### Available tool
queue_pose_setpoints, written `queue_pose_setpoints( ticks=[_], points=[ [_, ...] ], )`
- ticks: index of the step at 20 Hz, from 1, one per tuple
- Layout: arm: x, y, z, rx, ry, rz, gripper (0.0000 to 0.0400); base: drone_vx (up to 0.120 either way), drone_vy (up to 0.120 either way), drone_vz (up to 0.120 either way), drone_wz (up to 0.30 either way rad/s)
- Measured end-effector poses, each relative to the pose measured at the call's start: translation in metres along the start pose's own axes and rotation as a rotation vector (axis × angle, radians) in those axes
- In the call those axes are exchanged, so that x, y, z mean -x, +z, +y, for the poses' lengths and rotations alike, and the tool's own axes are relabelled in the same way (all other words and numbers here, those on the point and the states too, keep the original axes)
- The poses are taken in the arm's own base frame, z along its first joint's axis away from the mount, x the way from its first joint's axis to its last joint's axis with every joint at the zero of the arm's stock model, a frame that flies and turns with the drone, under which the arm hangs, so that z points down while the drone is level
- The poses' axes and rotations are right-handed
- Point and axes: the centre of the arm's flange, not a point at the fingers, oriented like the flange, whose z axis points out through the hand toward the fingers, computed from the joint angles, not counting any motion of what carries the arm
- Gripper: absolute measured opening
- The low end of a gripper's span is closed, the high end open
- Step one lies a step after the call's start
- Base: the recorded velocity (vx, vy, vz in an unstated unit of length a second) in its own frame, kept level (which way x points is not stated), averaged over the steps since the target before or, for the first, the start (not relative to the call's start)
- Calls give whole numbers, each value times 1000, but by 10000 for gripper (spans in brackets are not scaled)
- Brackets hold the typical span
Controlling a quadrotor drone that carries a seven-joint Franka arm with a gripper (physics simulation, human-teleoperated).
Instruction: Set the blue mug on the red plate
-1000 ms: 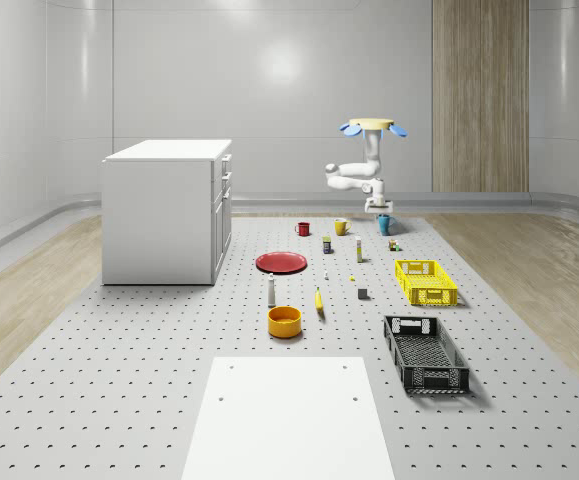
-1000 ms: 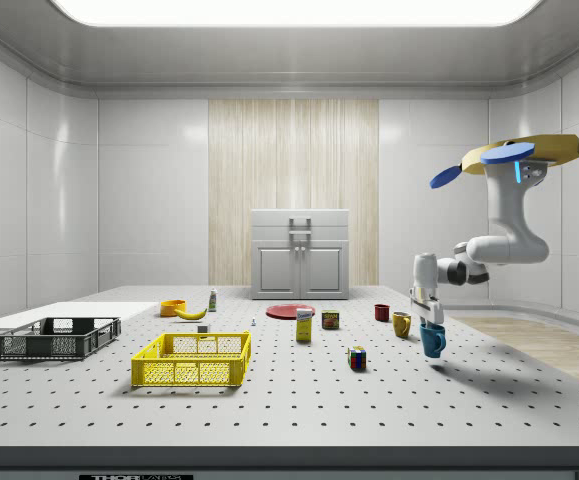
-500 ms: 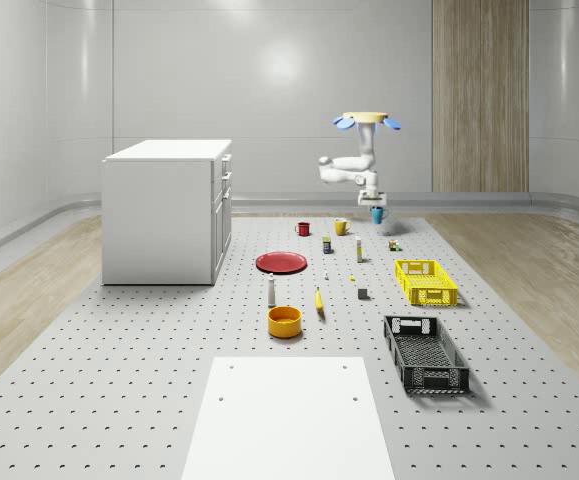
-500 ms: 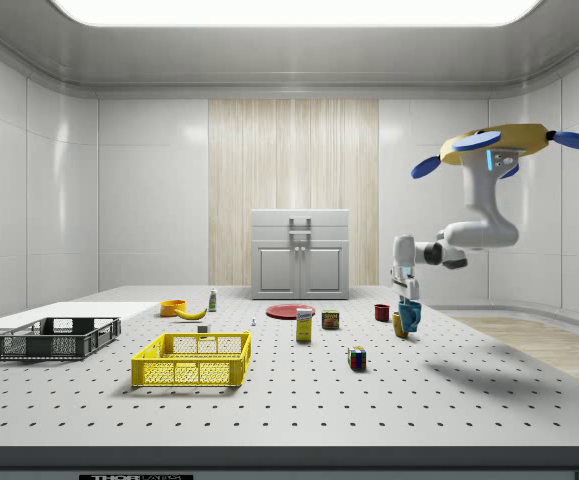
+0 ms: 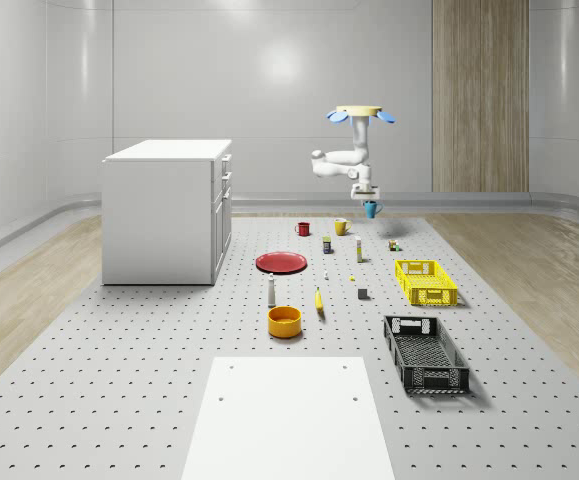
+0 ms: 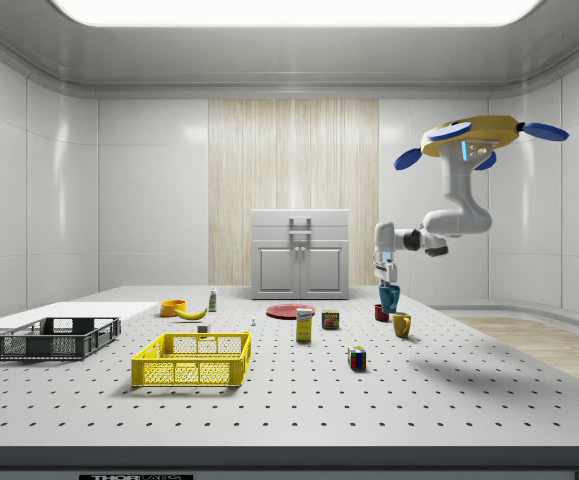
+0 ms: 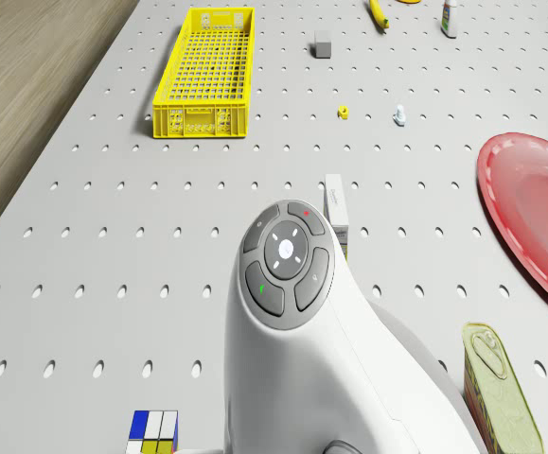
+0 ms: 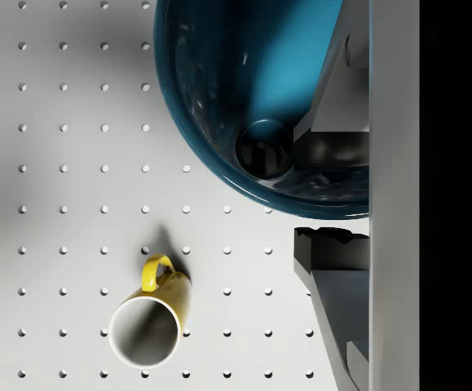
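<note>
I have the drone [image 6: 481, 132] hovering over the tabletop's [image 5: 169, 340] far end, claw [image 6: 386, 285] clamped on the blue mug's [image 6: 389, 297] rim, airborne above the yellow mug [image 6: 401, 323]. The red plate [image 5: 282, 262] is well apart; sway could loosen my one-wall grip.

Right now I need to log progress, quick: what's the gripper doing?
Gripper: shut on the blue mug, held in the air above the yellow mug; the drone hovers.

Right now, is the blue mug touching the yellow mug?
Apart. In the whole-scene view the blue mug hangs from the gripper above the table, with a clear gap to the yellow mug standing below.
</note>
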Motion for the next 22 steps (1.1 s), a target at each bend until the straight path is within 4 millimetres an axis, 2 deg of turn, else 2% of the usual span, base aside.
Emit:
queue_pose_setpoints(
  ticks=[7, 12, 22],
  points=[
    [0, 0, 0, 0, 0, 0, 100, 120, -120, 0, 0],
    [0, 0, 0, 0, 0, 0, 100, 120, -120, 120, 0],
    [0, 0, 0, 0, 0, 0, 100, 120, -120, 0, 0]
  ],
)
